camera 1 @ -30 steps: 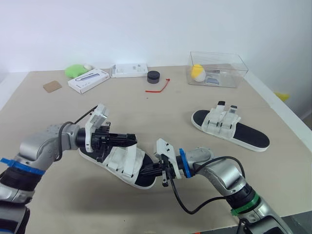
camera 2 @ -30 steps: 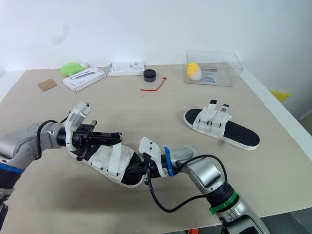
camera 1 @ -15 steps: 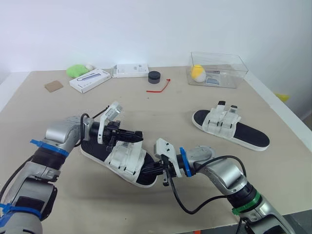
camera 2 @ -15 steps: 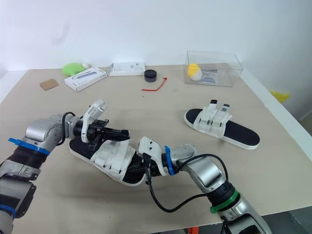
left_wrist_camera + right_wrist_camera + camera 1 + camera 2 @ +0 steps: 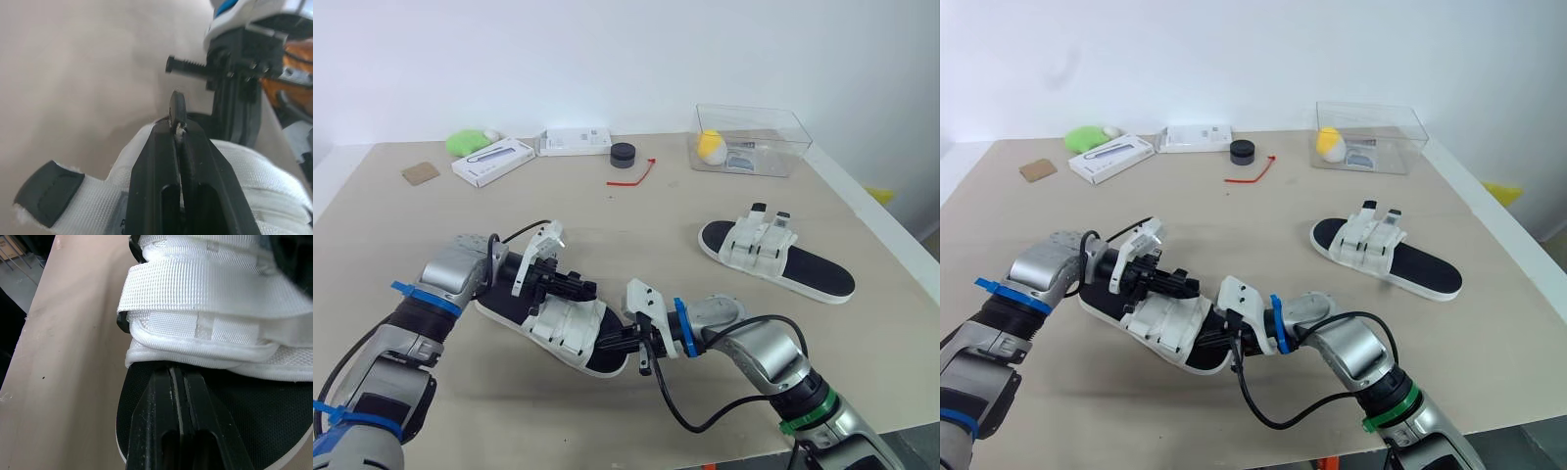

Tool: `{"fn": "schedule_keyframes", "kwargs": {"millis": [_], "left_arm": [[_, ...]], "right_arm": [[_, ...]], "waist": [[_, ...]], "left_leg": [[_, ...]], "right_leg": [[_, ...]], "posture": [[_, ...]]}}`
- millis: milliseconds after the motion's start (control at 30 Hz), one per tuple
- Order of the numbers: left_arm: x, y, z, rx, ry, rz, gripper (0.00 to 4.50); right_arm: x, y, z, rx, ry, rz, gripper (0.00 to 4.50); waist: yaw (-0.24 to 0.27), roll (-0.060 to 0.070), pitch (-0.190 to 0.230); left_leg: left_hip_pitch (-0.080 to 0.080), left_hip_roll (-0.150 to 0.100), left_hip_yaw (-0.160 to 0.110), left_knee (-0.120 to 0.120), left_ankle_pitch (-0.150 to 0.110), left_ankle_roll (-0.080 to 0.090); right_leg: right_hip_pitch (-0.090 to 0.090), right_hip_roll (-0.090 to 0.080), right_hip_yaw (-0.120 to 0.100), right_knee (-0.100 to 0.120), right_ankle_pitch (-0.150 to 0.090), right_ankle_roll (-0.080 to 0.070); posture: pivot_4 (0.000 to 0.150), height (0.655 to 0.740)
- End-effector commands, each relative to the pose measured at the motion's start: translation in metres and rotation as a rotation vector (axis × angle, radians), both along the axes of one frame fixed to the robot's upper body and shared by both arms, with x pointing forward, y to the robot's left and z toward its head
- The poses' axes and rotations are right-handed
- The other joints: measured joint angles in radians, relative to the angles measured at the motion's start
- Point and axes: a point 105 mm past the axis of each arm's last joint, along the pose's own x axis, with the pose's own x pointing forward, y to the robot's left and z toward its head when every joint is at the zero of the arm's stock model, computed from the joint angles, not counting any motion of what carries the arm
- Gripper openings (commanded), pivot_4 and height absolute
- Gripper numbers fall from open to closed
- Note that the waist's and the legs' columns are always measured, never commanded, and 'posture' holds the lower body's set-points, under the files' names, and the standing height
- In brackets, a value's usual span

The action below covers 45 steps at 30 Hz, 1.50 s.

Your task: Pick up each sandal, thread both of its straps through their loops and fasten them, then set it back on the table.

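Near sandal (image 5: 558,328) flat on table (image 5: 636,220), front centre, between both arms. Left gripper (image 5: 587,289) over its white straps (image 5: 98,196), fingers (image 5: 161,166) pressed together, white sliver at tips; cannot tell if strap pinched. Right gripper (image 5: 613,342) at sandal's other end, fingers (image 5: 156,426) clenched, lying on black footbed (image 5: 254,431). Second sandal (image 5: 773,257) well apart to right, strap ends upright.

- Silver-grey metal left arm (image 5: 450,276) and right arm (image 5: 762,349), with black cables (image 5: 690,421) along each.
- Blue tape bands (image 5: 411,292) on both; green ring (image 5: 798,423) on the right.
- White wrist housings (image 5: 644,297), black fingers (image 5: 156,186).
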Motion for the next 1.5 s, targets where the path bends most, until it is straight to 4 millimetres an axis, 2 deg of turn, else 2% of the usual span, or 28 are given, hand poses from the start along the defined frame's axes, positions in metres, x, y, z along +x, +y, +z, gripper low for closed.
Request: {"fn": "schedule_keyframes", "kwargs": {"millis": [33, 467, 567, 800, 833, 1200, 1267, 1367, 1500], "left_arm": [[0.002, 0.0, -0.008, 0.032, -0.025, 0.003, 0.02], [0.004, 0.0, -0.011, 0.066, -0.103, -0.038, 0.02], [0.008, -0.001, -0.006, 0.064, -0.133, -0.029, 1.03], [0.012, -0.004, 0.0, 0.039, -0.2, -0.039, 4.25], [0.014, -0.004, 0.0, 0.038, -0.217, -0.031, 4.46], [0.033, 0.0, 0.005, 0.12, -0.447, -0.043, 4.46], [0.04, -0.001, 0.025, 0.057, -0.479, 0.0, 4.46], [0.049, 0.008, 0.059, -0.025, -0.588, 0.069, 4.46], [0.051, 0.027, 0.084, -0.058, -0.722, 0.117, 4.46]], "right_arm": [[-0.005, -0.001, -0.013, -0.035, 0.041, -0.001, 0.0], [-0.004, 0.001, -0.012, -0.027, 0.043, -0.008, 0.0], [-0.004, 0.001, -0.012, -0.027, 0.044, -0.007, 0.0], [-0.003, 0.001, -0.012, -0.027, 0.041, -0.006, 0.0], [-0.002, 0.001, -0.012, -0.027, 0.041, -0.007, 0.0], [0.0, 0.001, -0.012, -0.025, 0.032, -0.007, 0.0], [0.001, 0.0, -0.01, -0.02, 0.026, -0.009, 0.0], [0.003, -0.003, -0.006, 0.002, 0.03, -0.021, 0.0], [0.012, -0.014, 0.006, 0.057, 0.041, -0.066, 0.0]], "waist": [[0.0, 0.0, 0.0], [0.0, 0.0, 0.0], [0.0, 0.0, 0.0], [-0.004, 0.0, 0.0], [-0.004, 0.0, 0.0], [-0.005, 0.0, 0.0], [-0.005, 0.0, 0.0], [-0.007, 0.0, 0.0], [-0.007, 0.0, 0.0]], "left_leg": [[0.0, 0.0, 0.0, 0.0, 0.0, 0.0], [0.0, 0.0, 0.0, 0.0, 0.0, 0.0], [0.001, 0.0, 0.0, 0.0, 0.0, 0.0], [0.0, 0.0, 0.0, 0.0, 0.0, 0.001], [0.0, 0.0, 0.0, 0.0, 0.0, 0.002], [0.001, 0.001, 0.0, 0.0, 0.0, 0.002], [0.001, 0.001, 0.0, 0.0, 0.0, 0.002], [0.0, 0.001, 0.0, 0.0, 0.0, 0.002], [-0.001, 0.001, 0.0, 0.0, 0.0, 0.002]], "right_leg": [[0.0, 0.0, 0.0, 0.0, 0.0, 0.0], [0.0, 0.0, 0.0, 0.0, 0.0, 0.0], [0.0, 0.0, 0.0, 0.001, 0.0, 0.0], [0.0, 0.001, 0.0, 0.001, 0.001, 0.001], [0.0, 0.001, 0.0, 0.001, 0.001, 0.001], [0.0, 0.001, 0.0, 0.001, 0.001, 0.001], [0.0, 0.001, 0.0, 0.001, 0.001, 0.001], [-0.001, 0.001, 0.0, 0.001, 0.001, 0.001], [-0.001, 0.001, 0.0, 0.001, 0.001, 0.002]], "posture": [[0.15, 0.74], [0.15, 0.74], [0.15, 0.74], [0.15, 0.74], [0.15, 0.74], [0.15, 0.74], [0.15, 0.74], [0.15, 0.74], [0.15, 0.74]]}}
